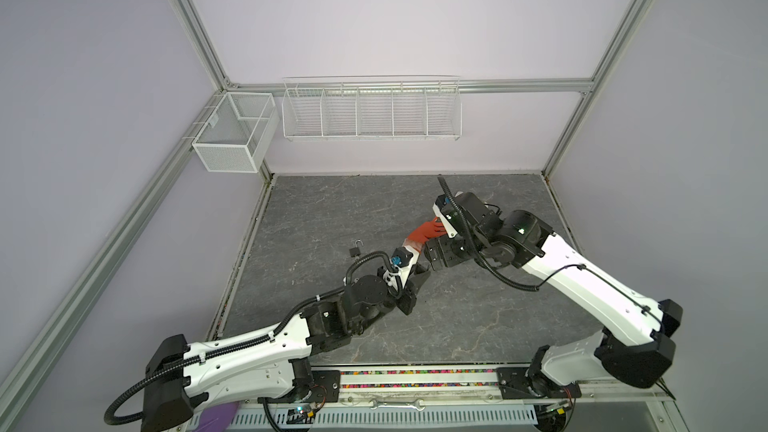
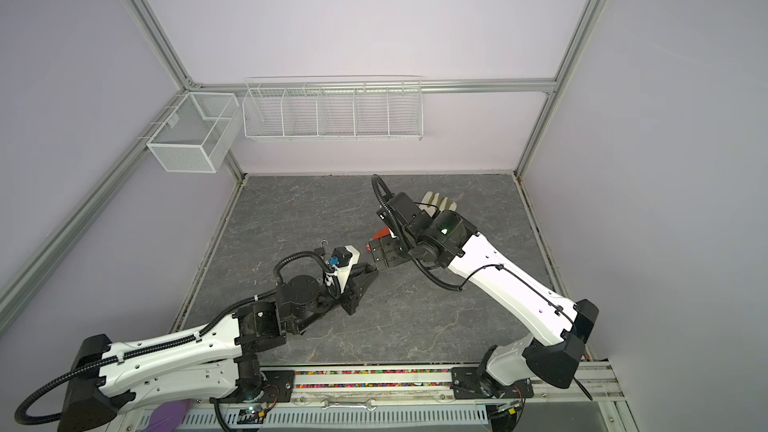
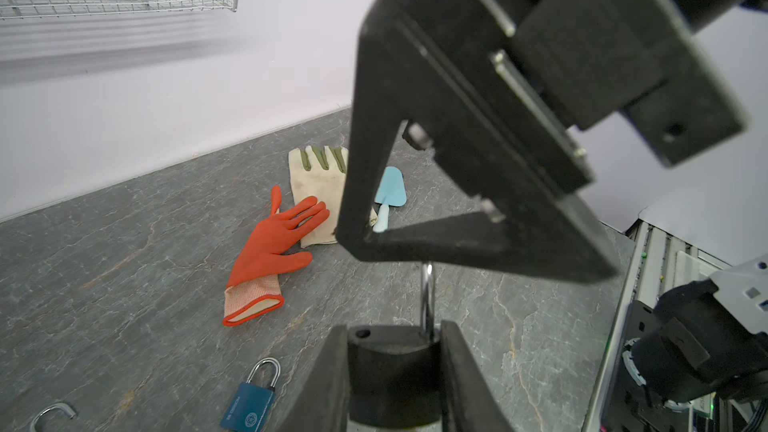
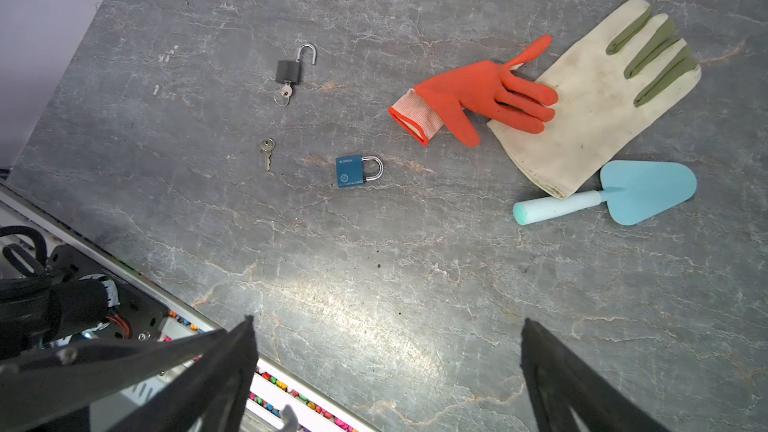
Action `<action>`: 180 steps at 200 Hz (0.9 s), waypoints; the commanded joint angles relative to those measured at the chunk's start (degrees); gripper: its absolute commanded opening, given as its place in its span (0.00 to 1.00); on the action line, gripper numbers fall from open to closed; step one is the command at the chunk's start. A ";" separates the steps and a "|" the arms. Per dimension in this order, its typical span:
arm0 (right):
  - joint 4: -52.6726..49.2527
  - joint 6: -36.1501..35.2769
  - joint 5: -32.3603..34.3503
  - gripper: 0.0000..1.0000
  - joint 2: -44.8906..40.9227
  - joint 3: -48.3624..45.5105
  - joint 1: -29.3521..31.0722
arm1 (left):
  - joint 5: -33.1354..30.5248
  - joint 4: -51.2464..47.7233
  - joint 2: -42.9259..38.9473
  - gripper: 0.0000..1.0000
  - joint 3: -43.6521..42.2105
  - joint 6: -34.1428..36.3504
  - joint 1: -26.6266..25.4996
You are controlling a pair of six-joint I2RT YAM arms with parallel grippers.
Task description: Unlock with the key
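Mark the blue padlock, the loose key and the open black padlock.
Blue padlock (image 4: 351, 171): right wrist view, on its body.
Loose key (image 4: 267, 150): right wrist view, just below its head.
Open black padlock (image 4: 287, 71): right wrist view, on its body.

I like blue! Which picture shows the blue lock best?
The right wrist view: the whole blue lock lies unblocked. The left wrist view crops its bottom; neither top view shows it.

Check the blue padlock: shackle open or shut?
Shut. In the right wrist view both legs of the blue padlock's shackle sit in the body. No key is in it; the loose key lies apart.
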 commanded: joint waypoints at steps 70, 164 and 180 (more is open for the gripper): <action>3.81 -2.49 -12.29 0.96 -9.50 -8.21 -1.47 | -1.75 2.82 -4.65 0.00 -1.06 -1.11 -0.05; 6.46 -3.83 -9.59 0.92 -10.13 -8.28 -3.04 | 1.22 2.99 -5.18 0.00 -0.45 -1.23 -0.05; 6.04 -4.57 -8.74 0.92 -8.74 -7.20 -3.25 | 1.50 3.62 -5.25 0.00 -0.70 -0.83 -0.05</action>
